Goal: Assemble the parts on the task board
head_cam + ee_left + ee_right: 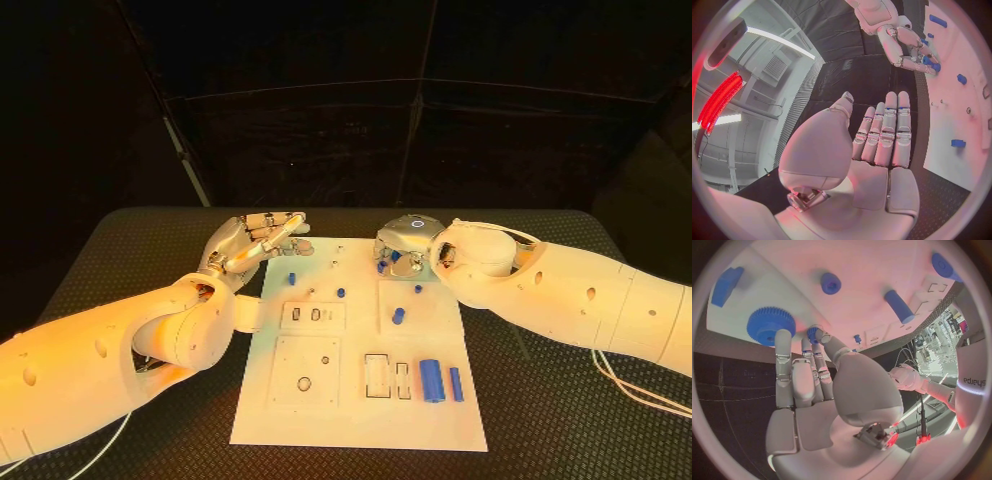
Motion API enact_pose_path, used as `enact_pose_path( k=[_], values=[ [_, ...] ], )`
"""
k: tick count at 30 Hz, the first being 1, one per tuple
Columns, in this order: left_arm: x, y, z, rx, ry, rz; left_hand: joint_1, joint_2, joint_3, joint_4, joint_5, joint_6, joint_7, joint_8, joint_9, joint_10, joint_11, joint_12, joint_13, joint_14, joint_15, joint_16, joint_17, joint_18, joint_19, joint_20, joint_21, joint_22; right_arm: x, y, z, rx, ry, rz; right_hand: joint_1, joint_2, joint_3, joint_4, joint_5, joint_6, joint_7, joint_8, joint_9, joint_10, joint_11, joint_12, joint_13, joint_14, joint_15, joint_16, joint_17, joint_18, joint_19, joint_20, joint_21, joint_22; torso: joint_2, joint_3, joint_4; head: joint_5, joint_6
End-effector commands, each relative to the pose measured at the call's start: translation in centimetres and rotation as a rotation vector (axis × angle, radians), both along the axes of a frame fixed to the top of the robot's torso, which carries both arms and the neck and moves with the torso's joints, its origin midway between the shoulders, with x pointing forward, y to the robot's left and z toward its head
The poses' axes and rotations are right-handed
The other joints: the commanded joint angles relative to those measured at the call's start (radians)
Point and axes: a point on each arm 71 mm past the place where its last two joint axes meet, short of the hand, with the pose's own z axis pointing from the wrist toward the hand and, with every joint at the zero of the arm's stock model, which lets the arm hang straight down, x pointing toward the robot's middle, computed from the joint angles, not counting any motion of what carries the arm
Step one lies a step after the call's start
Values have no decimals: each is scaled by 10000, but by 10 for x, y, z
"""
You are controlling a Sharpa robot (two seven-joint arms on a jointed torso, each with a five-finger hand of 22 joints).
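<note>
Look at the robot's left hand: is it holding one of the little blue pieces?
No, the left hand is flat with straight fingers beside the task board, holding nothing.

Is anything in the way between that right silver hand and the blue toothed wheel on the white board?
Nothing visible: the right hand has its fingertips already at the blue toothed wheel on the white board.

Legible text: the brand word "sharpa", printed in dark lowercase letters and seen rotated, on the white torso [971, 382] at the edge of the right wrist view. No other lettering, numbers or signs can be read.
</note>
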Motion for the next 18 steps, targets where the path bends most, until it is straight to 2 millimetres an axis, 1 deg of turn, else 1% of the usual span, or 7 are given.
enact_pose_path(
  k=[1,4,11,13,15,17,18],
  values=[
    [0,-1,1,21,-24,-79,-15,-24,-44,-4,-2,5,41,-62,-9,4,41,-69,-8,57,32,-43,17,118,72,-13,16,-10,0,1,-1,-195,293,100,-53,46,132,0,-48,99,8,39,12,99,13,41,-2,431,7,91,43,42,34,5,99,67,13,6,-2,-13,-22],
    [0,-1,1,26,-11,-81,-15,-24,-44,-4,-2,5,41,-62,-9,4,41,-69,-8,57,32,-43,17,118,72,-13,16,-10,1,1,-2,-241,354,77,-54,44,142,1,-49,103,8,39,13,102,12,41,-2,430,6,95,46,42,34,5,106,73,18,4,2,-18,-28],
    [0,0,1,33,17,-92,-15,-20,-45,-4,-2,7,43,-66,-9,5,43,-73,-8,58,34,-49,20,118,74,-12,15,-12,2,2,-3,-217,351,102,-78,42,324,24,-36,172,1,47,16,150,0,38,-2,424,0,175,119,35,32,7,211,170,31,17,2,-9,-40],
    [0,0,0,35,21,-92,-15,-20,-45,-4,-2,7,43,-66,-9,5,43,-73,-8,58,34,-49,20,118,74,-12,15,-12,2,3,-2,-121,250,123,-81,60,440,41,-25,218,-5,54,18,188,-5,41,0,417,-7,205,132,30,30,6,273,226,30,19,-2,-8,-46],
    [0,0,0,36,25,-94,-15,-20,-45,-4,-2,7,43,-66,-9,5,43,-73,-8,58,34,-49,20,118,74,-12,15,-12,2,3,-1,22,134,142,-73,77,597,56,-26,292,-8,72,24,256,-17,50,6,408,-20,243,150,22,42,4,367,319,27,12,-4,-16,-39],
    [0,0,0,36,30,-98,-15,-20,-45,-4,-2,7,43,-66,-9,5,43,-73,-8,58,34,-49,20,118,74,-12,15,-12,2,3,1,199,22,161,-61,86,742,68,-36,359,-8,88,29,324,-32,59,13,393,-43,258,131,-39,224,9,609,689,26,14,0,-20,-31],
    [0,0,0,36,31,-99,-15,-20,-45,-4,-2,7,43,-66,-9,5,43,-73,-8,58,34,-49,20,118,74,-12,15,-12,1,3,1,266,-11,171,-45,96,805,69,-51,396,-7,101,34,363,-42,69,19,384,-55,255,109,-102,429,9,829,1065,24,14,3,-20,-23]
  ],
)
